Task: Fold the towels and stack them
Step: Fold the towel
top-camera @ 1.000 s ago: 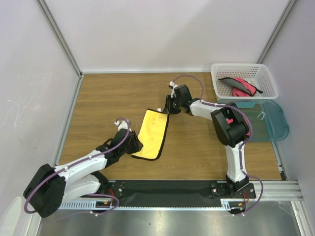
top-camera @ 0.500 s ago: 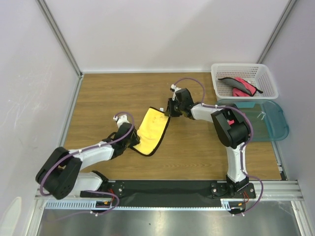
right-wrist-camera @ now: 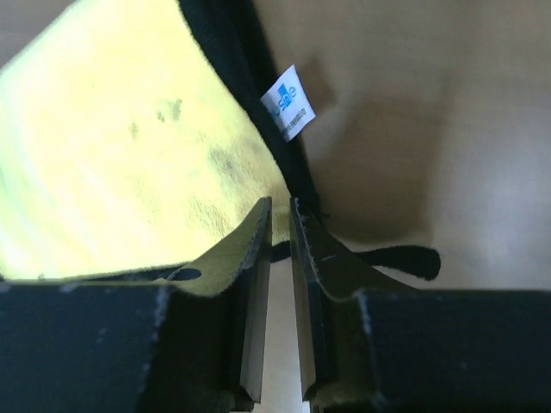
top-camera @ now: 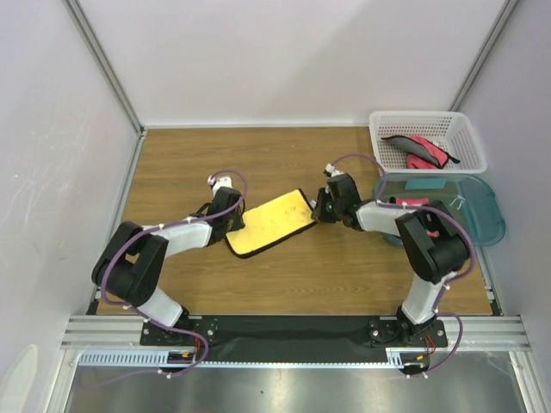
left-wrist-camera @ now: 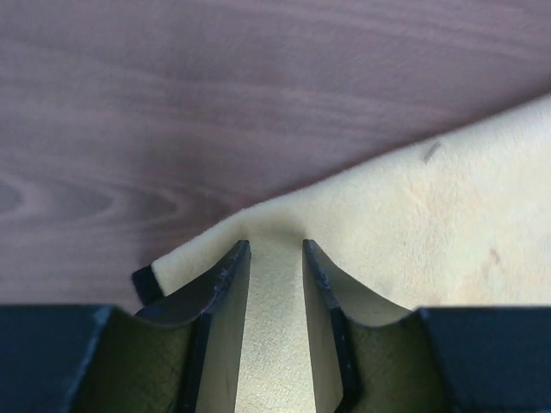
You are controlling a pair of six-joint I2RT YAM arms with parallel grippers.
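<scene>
Yellow black-edged towel (top-camera: pixel 269 225), flat, one corner pinched in right gripper, left gripper (top-camera: pixel 233 227) part open over the other end

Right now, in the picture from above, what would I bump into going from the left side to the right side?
left gripper → yellow towel → right gripper → white basket

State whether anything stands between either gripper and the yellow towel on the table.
Nothing visible does: the right gripper already has its fingers around one end of the yellow towel, and the left gripper's parted fingers are right at the other end.
</scene>
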